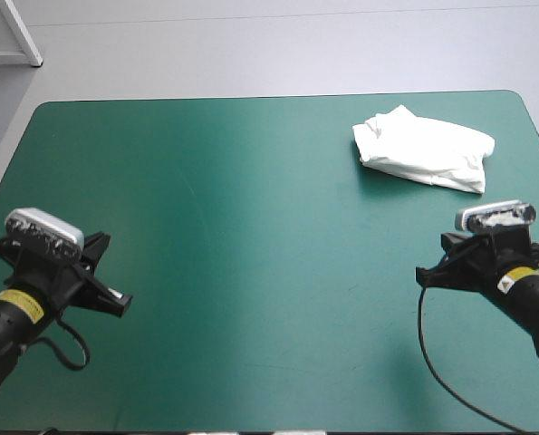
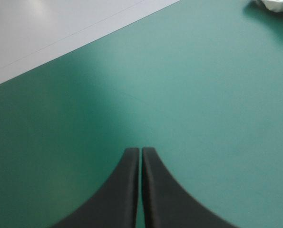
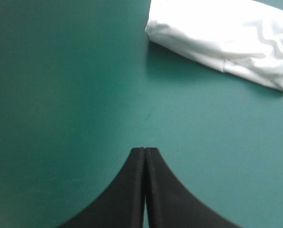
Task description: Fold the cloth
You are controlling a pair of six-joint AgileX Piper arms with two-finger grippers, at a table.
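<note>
The white T-shirt (image 1: 423, 149) lies as a folded bundle on the teal-green cover (image 1: 251, 227), near the table's far right corner. My right gripper (image 1: 423, 275) hovers near the table's right edge, nearer the front than the bundle, and is shut with nothing in it. In the right wrist view the T-shirt (image 3: 222, 40) rests well ahead of the gripper (image 3: 145, 150) and off to one side. My left gripper (image 1: 115, 304) is raised at the front left, shut and empty. From the left wrist, a corner of the T-shirt (image 2: 274, 4) shows far ahead of the gripper (image 2: 141, 151).
The table's far edge (image 1: 278, 96) runs behind the bundle, with grey floor beyond. Bare teal-green cover stretches between the two grippers and across the left half of the table.
</note>
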